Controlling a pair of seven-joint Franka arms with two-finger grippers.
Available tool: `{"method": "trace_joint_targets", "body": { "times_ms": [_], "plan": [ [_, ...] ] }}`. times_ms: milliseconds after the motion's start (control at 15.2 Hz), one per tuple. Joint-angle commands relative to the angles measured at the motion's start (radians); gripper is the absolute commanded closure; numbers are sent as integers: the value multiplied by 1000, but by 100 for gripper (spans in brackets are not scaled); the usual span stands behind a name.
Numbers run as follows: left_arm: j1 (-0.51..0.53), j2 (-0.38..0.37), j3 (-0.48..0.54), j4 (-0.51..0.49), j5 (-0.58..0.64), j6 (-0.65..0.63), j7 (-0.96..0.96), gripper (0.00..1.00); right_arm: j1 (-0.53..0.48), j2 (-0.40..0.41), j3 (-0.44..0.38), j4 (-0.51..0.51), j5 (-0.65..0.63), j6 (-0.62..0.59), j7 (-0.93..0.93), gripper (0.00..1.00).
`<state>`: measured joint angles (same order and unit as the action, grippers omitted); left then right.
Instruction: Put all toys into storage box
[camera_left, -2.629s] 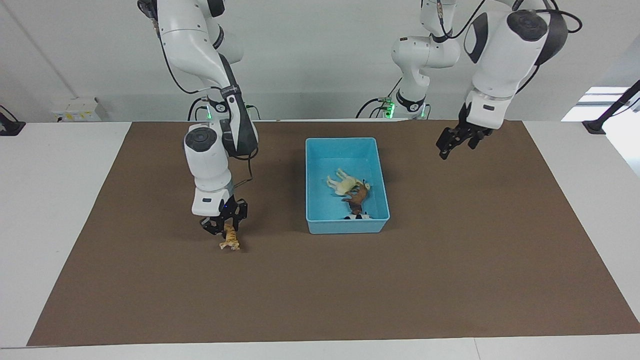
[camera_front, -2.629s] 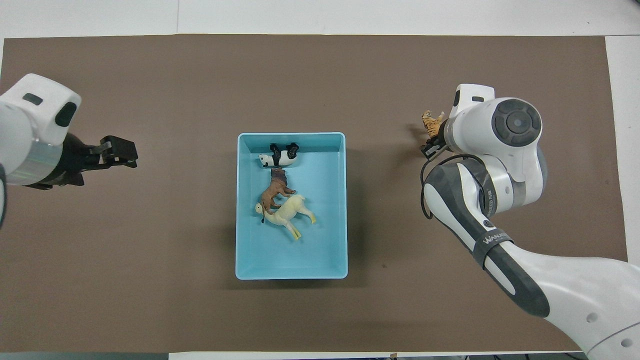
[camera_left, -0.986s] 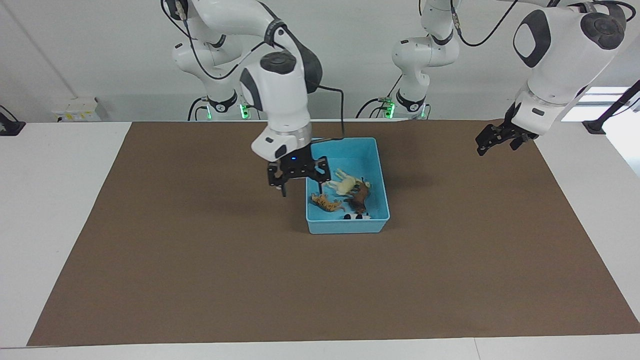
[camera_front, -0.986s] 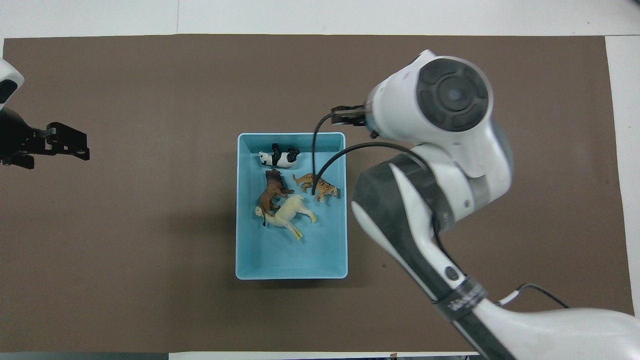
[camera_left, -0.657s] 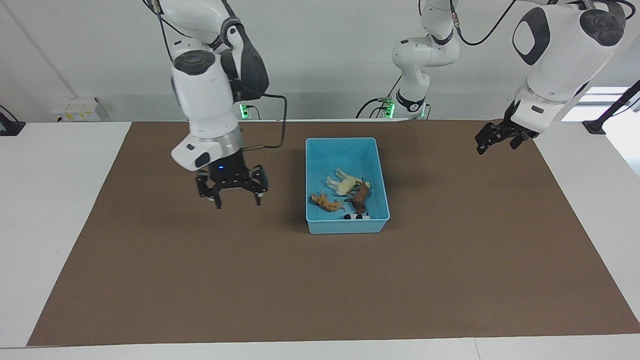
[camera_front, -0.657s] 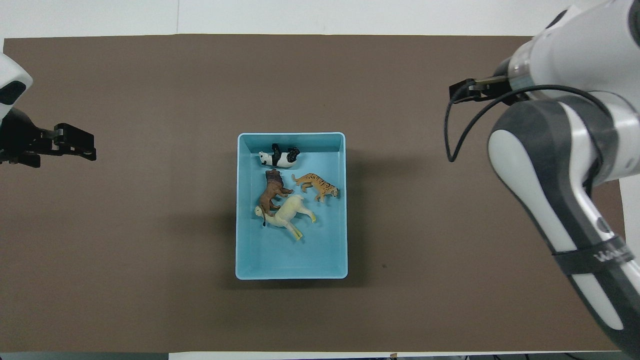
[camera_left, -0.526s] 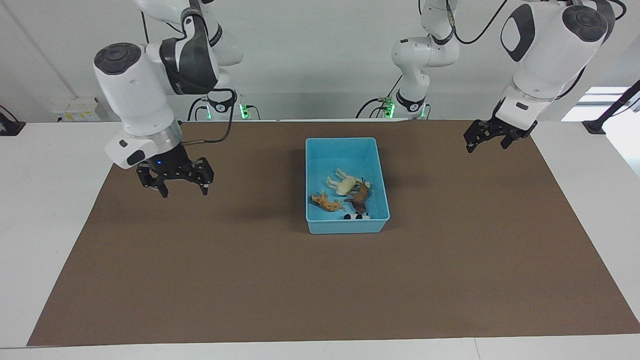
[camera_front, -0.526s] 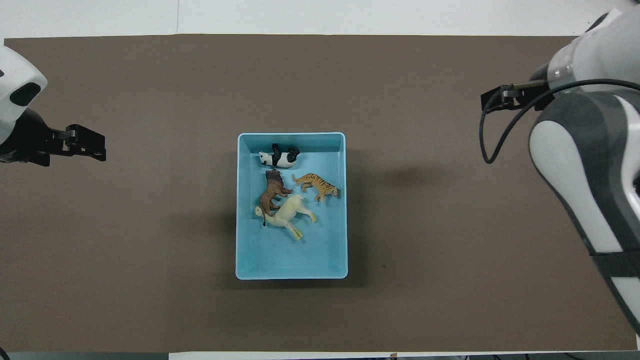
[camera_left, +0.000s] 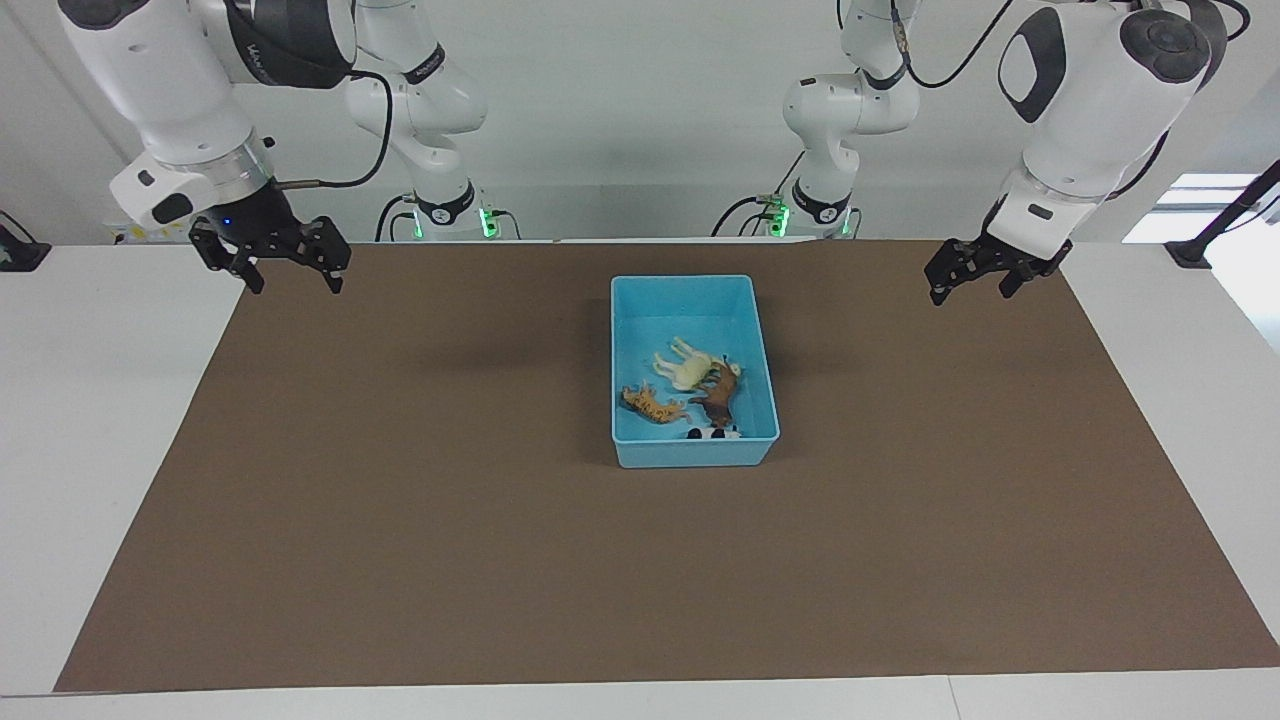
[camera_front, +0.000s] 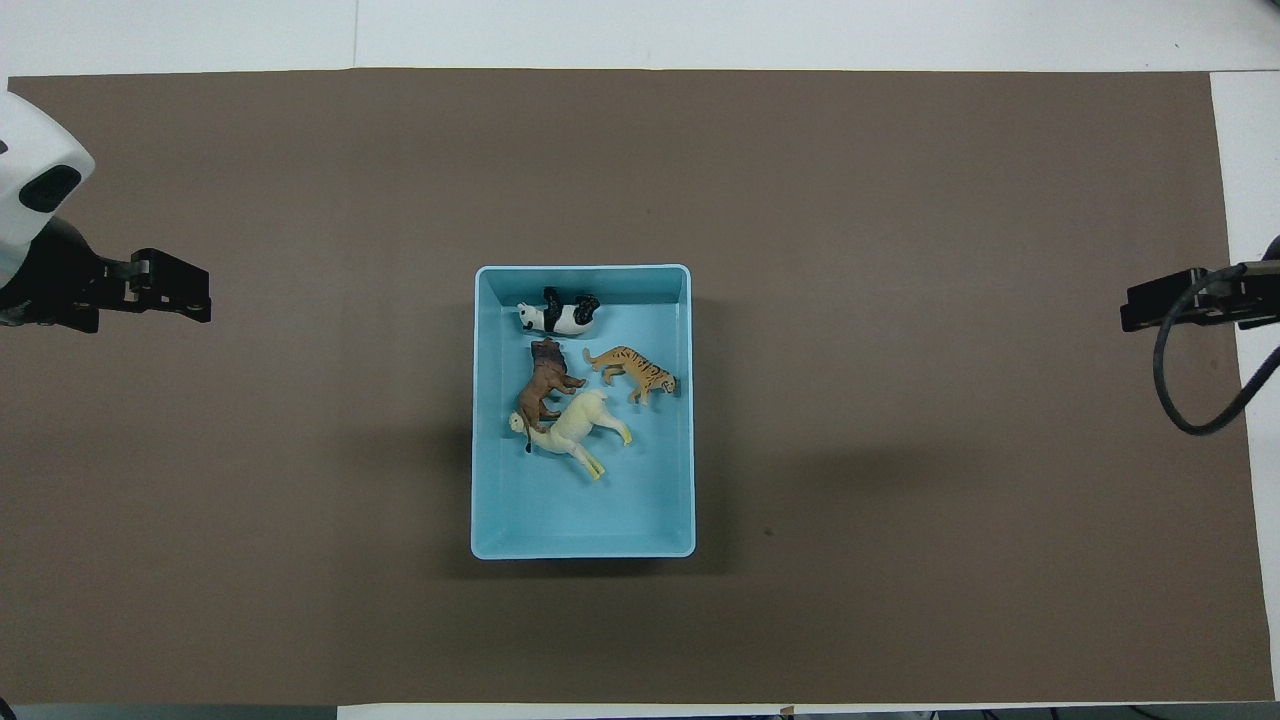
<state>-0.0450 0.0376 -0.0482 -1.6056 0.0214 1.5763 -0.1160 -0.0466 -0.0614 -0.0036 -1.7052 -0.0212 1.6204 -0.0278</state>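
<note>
the right gripper (camera_left: 292, 278) is hanging with its fingers spread and nothing between them, raised over the edge of the brown mat (camera_left: 400, 520) at the right arm's end of the table. the storage box (camera_left: 628, 330) is sitting at the middle of the mat, well apart from both grippers. all four toys are lying inside it: the orange tiger (camera_left: 653, 404) toward the right arm's end, the pale yellow long-necked animal (camera_left: 687, 369) touching the brown lion (camera_left: 716, 397), and the panda (camera_left: 713, 432) lying against the wall farthest from the robots. the left gripper (camera_left: 968, 279) is hanging over the mat at the left arm's end of the table, also holding nothing; its fingers are spread.
</note>
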Motion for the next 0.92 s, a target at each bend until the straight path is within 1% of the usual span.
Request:
{"method": "trace_joint_targets", "body": {
  "times_ms": [0, 66, 131, 197, 854],
  "plan": [
    [5, -24, 5, -31, 8, 14, -1, 0, -30, -20, 2, -38, 9, 30, -26, 0],
    [4, -24, 5, -31, 8, 14, -1, 0, -44, 1, 4, 2, 13, 33, -27, 0],
    [4, -24, 5, -33, 8, 14, -1, 0, -56, 6, 4, 18, 33, 23, -27, 0],
    [2, -24, 5, -31, 8, 14, -1, 0, -58, 6, 1, 18, 52, 13, -29, 0],
    [4, -24, 5, -33, 8, 14, -1, 0, -59, -5, -1, 10, 49, 7, -26, 0]
  ]
}}
